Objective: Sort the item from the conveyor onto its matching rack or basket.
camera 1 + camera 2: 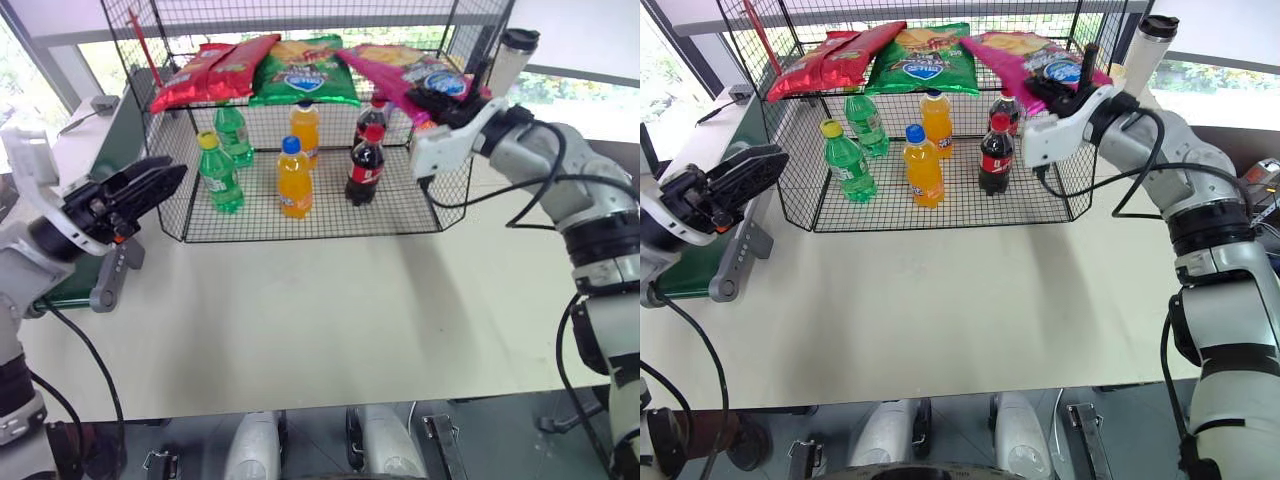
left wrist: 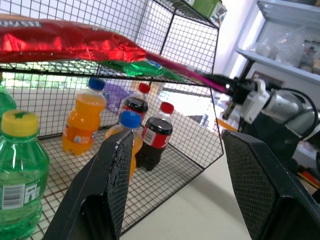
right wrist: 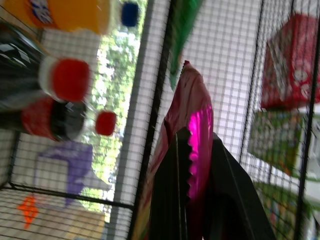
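Right tool (image 1: 432, 100): jaws closed on an edge of the magenta-pink chip bag (image 1: 400, 68). In the right wrist view the bag's crimped edge is pinched between the two black fingers (image 3: 170, 195). The bag lies at the right end of the upper grid shelf of the black wire rack (image 1: 300, 225), beside a green chip bag (image 1: 303, 72); a red chip bag (image 1: 212, 70) lies at the shelf's left end.

Left tool (image 1: 150, 185): jaws apart, holding nothing, hovering off the rack's near left corner and apart from it.

Rack floor: two green bottles (image 1: 218, 172), two orange bottles (image 1: 293, 178) and two cola bottles (image 1: 366, 165) stand upright.

Surface (image 1: 320, 310): pale, bare on the near side; the rack stands on its far half. The conveyor (image 1: 700, 265), a dark-green belt in a grey frame, runs along the surface's left edge behind the left tool. A tumbler with a dark lid (image 1: 512, 58) stands just right of the rack. Bright windows lie beyond.

View differences: the left wrist view looks under the shelf, showing the bags' undersides and the right arm at the rack's far side. The right wrist view shows red and green boxes (image 3: 290, 65) beyond the mesh.
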`<state>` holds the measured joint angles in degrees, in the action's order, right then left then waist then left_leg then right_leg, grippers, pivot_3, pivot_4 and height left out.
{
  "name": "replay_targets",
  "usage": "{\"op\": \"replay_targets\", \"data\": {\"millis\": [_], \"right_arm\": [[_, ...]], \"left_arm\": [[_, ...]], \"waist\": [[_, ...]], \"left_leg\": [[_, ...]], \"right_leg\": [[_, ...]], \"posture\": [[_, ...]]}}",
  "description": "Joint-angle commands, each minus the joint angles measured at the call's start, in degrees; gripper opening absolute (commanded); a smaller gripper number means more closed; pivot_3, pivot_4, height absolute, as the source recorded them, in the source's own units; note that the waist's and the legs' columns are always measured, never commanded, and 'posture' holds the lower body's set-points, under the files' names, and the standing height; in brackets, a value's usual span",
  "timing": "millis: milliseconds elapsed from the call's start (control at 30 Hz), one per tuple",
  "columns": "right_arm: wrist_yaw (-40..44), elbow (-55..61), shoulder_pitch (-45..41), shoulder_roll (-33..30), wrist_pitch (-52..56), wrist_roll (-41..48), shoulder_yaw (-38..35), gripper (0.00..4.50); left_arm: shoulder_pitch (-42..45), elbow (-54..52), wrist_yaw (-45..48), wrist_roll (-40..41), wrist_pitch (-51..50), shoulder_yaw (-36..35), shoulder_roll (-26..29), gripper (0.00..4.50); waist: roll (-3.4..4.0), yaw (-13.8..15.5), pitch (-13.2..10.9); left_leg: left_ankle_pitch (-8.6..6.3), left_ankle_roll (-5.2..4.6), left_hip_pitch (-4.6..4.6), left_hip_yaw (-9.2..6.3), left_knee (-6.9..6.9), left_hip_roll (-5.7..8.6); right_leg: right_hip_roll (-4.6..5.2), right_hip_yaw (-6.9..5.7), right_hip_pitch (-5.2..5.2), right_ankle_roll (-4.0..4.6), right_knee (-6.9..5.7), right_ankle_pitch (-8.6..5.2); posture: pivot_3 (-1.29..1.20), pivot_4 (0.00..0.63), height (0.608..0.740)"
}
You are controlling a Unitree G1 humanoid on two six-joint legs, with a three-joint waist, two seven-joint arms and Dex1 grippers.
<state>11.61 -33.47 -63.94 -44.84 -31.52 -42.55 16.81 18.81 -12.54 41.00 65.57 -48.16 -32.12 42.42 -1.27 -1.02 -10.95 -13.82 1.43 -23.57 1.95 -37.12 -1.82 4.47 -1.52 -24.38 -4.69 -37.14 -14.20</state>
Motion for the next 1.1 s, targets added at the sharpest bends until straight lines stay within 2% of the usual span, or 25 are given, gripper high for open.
{"op": "replay_targets", "data": {"millis": [33, 367, 467, 500, 667, 967, 1033, 1100], "right_arm": [[1.45, 3.17, -1.17, 1.0, 3.05, 2.14, -1.79, 0.0], [5.14, -0.37, -2.29, 5.92, 7.64, 2.82, 0.31, 0.0], [5.46, -1.2, -2.6, 6.63, 8.1, 4.28, -0.27, 0.87], [5.08, -1.34, -2.77, 6.69, 8.23, 4.29, -0.3, 1.29], [2.77, 0.44, -2.34, 5.68, 5.85, 3.96, 0.04, 3.82], [6.87, 9.53, 4.97, 3.02, -1.59, 15.83, -5.16, 3.82], [9.37, 13.0, 7.86, 2.05, -2.47, 21.47, -7.61, 3.82], [14.7, 19.85, 13.01, 0.98, -0.46, 33.63, -11.79, 3.82]], "left_arm": [[0.05, -1.77, -0.3, -0.27, 1.56, 0.43, -0.25, 2.91], [0.47, -0.9, -1.21, -1.6, 3.15, 1.9, -1.41, 2.91], [-0.07, -1.05, -1.46, -1.54, 3.36, 1.64, -1.5, 2.96], [-0.19, -1.08, -1.55, -1.51, 3.42, 1.61, -1.55, 2.96], [-0.77, -1.52, -2.03, -1.6, 3.59, 1.67, -2.07, 2.96], [-1.03, -2.07, -3.24, -2.65, 3.92, 3.24, -3.81, 2.96], [-0.51, -2.38, -5.51, -4.85, 4.95, 4.3, -4.7, 2.96], [-0.6, -3.41, -7.96, -7.38, 5.5, 5.5, -5.03, 2.96]], "waist": [[0.0, 0.0, 0.0], [0.0, 0.05, 0.0], [0.0, 0.0, 0.0], [0.0, -0.01, 0.0], [-0.01, -0.04, 0.01], [0.0, 0.18, 0.0], [0.0, 0.31, 0.0], [-0.01, 0.41, 0.01]], "left_leg": [[0.0, 0.0, 0.0, 0.0, 0.0, 0.0], [0.0, 0.0, 0.0, 0.0, -0.01, 0.01], [0.0, 0.0, 0.0, -0.01, -0.01, 0.01], [0.0, 0.0, 0.0, -0.01, -0.01, 0.01], [0.0, 0.0, 0.01, -0.02, -0.01, 0.0], [0.0, 0.0, -0.01, -0.02, -0.01, 0.01], [0.0, 0.0, -0.01, -0.04, -0.01, 0.01], [0.0, 0.0, 0.0, -0.09, -0.02, 0.01]], "right_leg": [[0.0, 0.0, 0.0, 0.0, -0.01, 0.0], [0.0, 0.0, 0.01, -0.01, -0.01, 0.01], [0.0, 0.0, 0.01, -0.01, -0.01, 0.01], [0.0, 0.0, 0.01, -0.01, -0.01, 0.01], [-0.01, -0.01, 0.02, -0.01, -0.02, 0.01], [0.01, -0.01, 0.03, -0.02, -0.01, 0.01], [0.01, -0.01, 0.04, -0.02, -0.01, 0.01], [0.01, -0.04, 0.09, -0.02, 0.01, 0.01]], "posture": [[0.0, 0.15, 0.74], [0.0, 0.15, 0.74], [0.0, 0.15, 0.74], [0.0, 0.15, 0.74], [0.0, 0.15, 0.74], [0.0, 0.15, 0.74], [0.0, 0.15, 0.74], [0.0, 0.15, 0.74]]}}
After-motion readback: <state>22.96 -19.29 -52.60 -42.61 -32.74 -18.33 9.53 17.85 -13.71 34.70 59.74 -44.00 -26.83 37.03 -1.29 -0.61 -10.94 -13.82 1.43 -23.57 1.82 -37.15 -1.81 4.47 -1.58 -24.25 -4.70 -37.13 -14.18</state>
